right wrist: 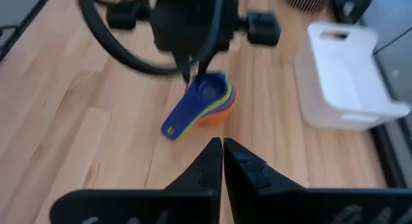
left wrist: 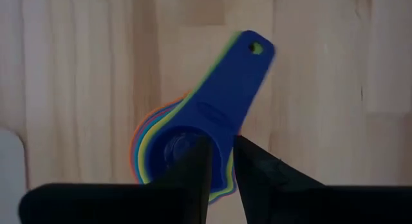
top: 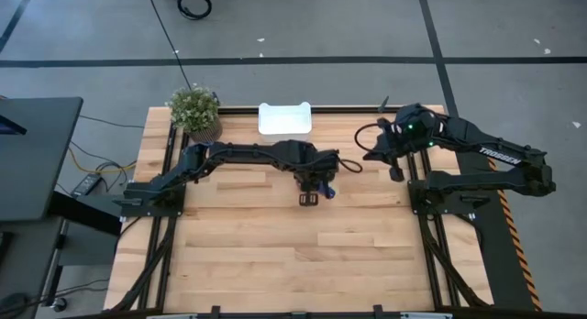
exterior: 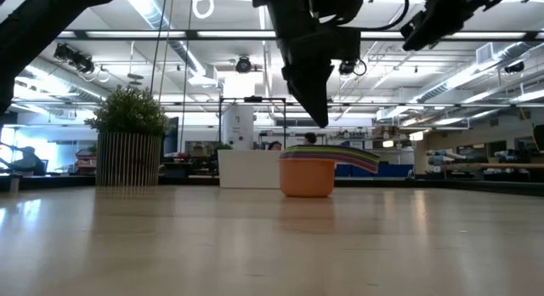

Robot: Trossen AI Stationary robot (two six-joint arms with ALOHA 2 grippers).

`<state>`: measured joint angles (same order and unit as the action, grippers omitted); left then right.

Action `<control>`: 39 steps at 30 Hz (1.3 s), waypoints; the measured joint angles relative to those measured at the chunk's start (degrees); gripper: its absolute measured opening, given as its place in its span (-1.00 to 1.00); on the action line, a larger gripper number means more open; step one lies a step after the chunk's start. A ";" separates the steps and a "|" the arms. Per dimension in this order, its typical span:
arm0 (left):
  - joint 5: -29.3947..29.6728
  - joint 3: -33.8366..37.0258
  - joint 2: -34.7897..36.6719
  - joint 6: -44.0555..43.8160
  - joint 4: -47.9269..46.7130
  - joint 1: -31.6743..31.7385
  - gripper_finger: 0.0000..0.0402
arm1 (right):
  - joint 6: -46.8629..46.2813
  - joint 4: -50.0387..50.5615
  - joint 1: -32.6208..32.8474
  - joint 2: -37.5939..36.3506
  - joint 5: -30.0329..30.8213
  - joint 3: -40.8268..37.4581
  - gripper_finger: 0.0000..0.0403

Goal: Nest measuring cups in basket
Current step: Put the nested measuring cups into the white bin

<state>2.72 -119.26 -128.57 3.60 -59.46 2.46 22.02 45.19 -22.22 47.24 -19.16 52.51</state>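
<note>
The measuring cups (exterior: pixel 308 175) stand nested in one stack on the wooden table, resting on the base of the orange bottom cup. A dark blue cup (left wrist: pixel 219 102) lies on top, and the handles (exterior: pixel 357 160) fan out to one side. My left gripper (left wrist: pixel 222 143) hangs just above the stack's bowl, pointing steeply down. Its fingers are a narrow gap apart, and in the low view its tip (exterior: pixel 321 117) is clear of the cups. The white basket (top: pixel 285 118) stands by the far edge. My right gripper (right wrist: pixel 223 143) is shut and raised at the table's right.
A potted green plant (top: pixel 194 108) stands at the far left corner, beside the basket (right wrist: pixel 341 76). Bare wood stretches from the stack (top: pixel 327 191) to the near edge. The right arm (top: pixel 477 159) is folded back over the table's right edge.
</note>
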 joint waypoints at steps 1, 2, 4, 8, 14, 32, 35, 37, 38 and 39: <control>-0.02 0.00 0.00 -1.68 0.00 0.03 -0.64 | 0.00 -1.13 0.00 0.00 0.00 0.00 -0.89; -0.01 -0.02 0.00 -3.02 0.01 0.07 -0.64 | 0.00 -2.24 0.00 0.00 0.00 0.00 -0.89; -0.02 -0.02 0.00 -5.46 0.13 0.09 -0.64 | 0.00 -4.46 0.00 0.00 0.00 0.00 -0.89; -0.08 -0.02 0.00 -13.05 1.08 0.03 -0.64 | -0.02 -8.47 0.00 0.00 0.00 0.00 -0.89; -0.09 -0.02 0.00 -21.46 1.37 -0.08 -0.64 | -0.02 -13.85 0.00 0.00 0.00 0.00 -0.89; -4.97 -0.02 0.00 -27.11 0.52 -0.25 -0.64 | -0.02 -21.91 0.00 0.00 -0.01 0.00 -0.88; -5.21 -0.03 0.00 -29.72 2.18 -0.44 -0.64 | -0.02 -22.68 0.00 0.00 -0.01 0.00 -0.88; -5.14 -0.04 0.00 -29.97 2.00 -0.48 -0.64 | -0.02 -22.98 0.00 0.00 0.00 0.00 -0.88; -5.09 -0.04 0.00 -29.98 2.03 -0.48 -0.64 | -0.02 -23.02 0.00 0.00 0.00 0.00 -0.88; -5.06 -0.04 0.00 -29.95 2.01 -0.48 -0.64 | -0.02 -23.05 0.02 0.00 0.00 0.00 -0.88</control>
<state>-2.34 -119.31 -128.57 -26.35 -57.45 1.98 22.00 22.14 -22.20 47.24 -19.16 52.51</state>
